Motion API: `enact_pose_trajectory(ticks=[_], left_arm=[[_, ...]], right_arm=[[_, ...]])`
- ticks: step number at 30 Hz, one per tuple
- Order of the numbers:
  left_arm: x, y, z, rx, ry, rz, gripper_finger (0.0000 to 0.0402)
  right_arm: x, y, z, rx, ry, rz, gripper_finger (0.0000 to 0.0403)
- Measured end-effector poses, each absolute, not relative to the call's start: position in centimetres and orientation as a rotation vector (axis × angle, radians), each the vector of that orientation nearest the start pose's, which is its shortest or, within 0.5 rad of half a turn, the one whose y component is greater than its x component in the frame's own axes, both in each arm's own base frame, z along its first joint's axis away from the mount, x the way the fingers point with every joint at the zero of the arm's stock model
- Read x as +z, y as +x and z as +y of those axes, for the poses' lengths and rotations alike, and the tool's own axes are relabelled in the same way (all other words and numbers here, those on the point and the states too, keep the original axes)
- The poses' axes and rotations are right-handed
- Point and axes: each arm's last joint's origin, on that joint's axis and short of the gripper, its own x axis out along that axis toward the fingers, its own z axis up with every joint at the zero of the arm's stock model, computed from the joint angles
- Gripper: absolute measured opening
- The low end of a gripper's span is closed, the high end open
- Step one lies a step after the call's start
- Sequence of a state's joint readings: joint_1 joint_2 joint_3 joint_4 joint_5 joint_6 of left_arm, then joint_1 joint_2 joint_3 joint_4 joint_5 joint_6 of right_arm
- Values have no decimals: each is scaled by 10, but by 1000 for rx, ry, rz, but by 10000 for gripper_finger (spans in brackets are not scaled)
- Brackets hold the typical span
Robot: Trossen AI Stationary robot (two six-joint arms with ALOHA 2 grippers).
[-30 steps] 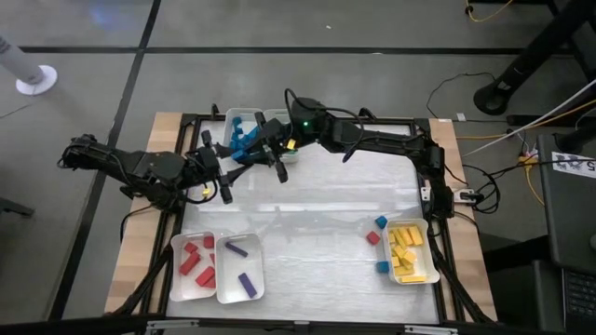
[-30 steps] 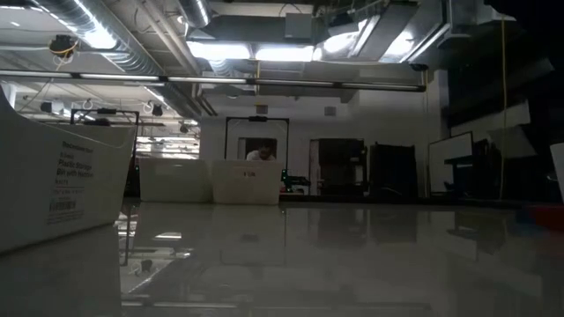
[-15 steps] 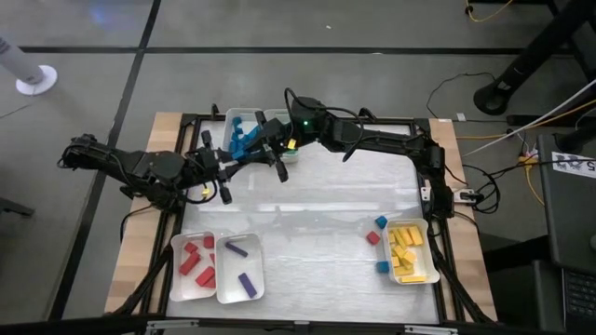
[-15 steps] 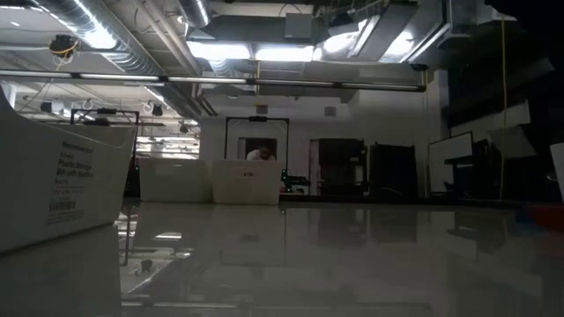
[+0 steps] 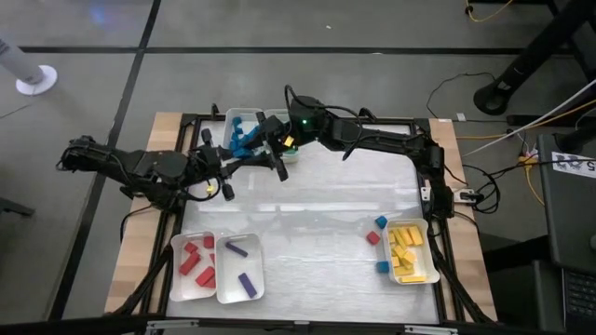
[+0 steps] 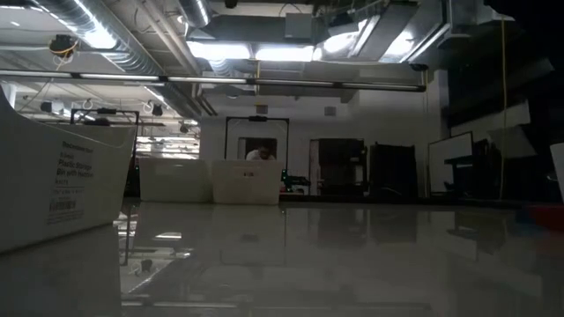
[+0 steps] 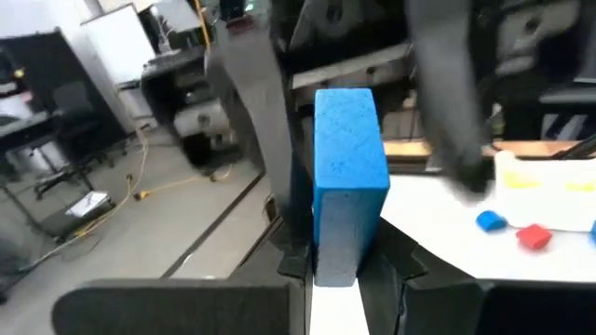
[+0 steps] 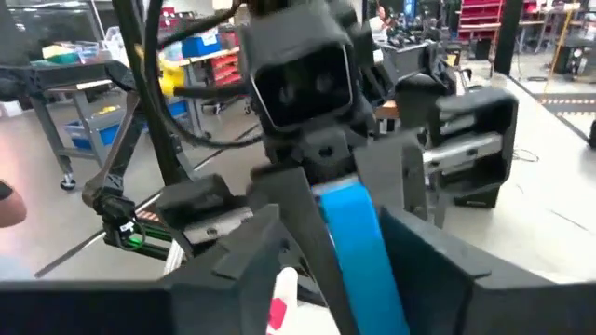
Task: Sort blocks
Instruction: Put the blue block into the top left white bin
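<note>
A blue block (image 7: pixel 349 167), a short bar, hangs in the air between my two grippers, above the table's far left part near the far trays. My left gripper (image 7: pixel 349 265) reaches in from the table's left and is shut on it. My right gripper (image 8: pixel 358 251) faces it from the right, open, with one finger on each side of the block (image 8: pixel 354 228) and apart from it. In the high view the block (image 5: pixel 246 144) shows between my left gripper (image 5: pixel 226 167) and my right gripper (image 5: pixel 273 149). My left gripper pinches the blue block's near end (image 7: pixel 337 256) between its two fingers, coming level from the table's left. The rest of the block sticks out past the fingertips toward the right gripper. The block is lifted clear of the table.
Far trays: one with blue blocks (image 5: pixel 237 121) and one beside it (image 5: pixel 277 119). Near left: a tray of red blocks (image 5: pixel 193 265) and one of purple blocks (image 5: pixel 240 270). Near right: a tray of yellow blocks (image 5: pixel 410 251), with two loose blue blocks (image 5: pixel 381 222) and a red one (image 5: pixel 372 237) beside it.
My left gripper has shut on the blue block's end, and my right gripper has then spread its fingers off it. Both arms have kept their places, and the block stays in the air between them.
</note>
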State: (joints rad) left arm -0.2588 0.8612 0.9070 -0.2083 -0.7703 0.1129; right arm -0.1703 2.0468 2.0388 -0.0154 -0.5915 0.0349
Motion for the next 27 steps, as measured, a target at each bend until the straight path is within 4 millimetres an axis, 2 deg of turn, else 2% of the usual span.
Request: enact_pose_trajectory(ticks=[4,8,11,15,18,21,23,27], left_arm=[[354,176,-17,554,171,226,40],[347,175,-1,648,158,298,40],[341,174,17,749,146,368,40],[330,173,44,902,114,467,40],[318,179,65,962,87,558,40],[304,187,86,986,68,657,52],[294,192,101,996,46,711,57],[272,202,129,1034,26,826,56]], right_arm=[[413,463,-79,388,51,68,206],[440,439,-98,335,93,163,211],[450,419,-112,287,157,289,211],[441,391,-122,232,266,495,211],[428,368,-120,168,347,740,211],[412,351,-112,75,347,1007,211],[400,346,-103,0,311,1160,211],[377,354,-82,-64,252,1283,211]])
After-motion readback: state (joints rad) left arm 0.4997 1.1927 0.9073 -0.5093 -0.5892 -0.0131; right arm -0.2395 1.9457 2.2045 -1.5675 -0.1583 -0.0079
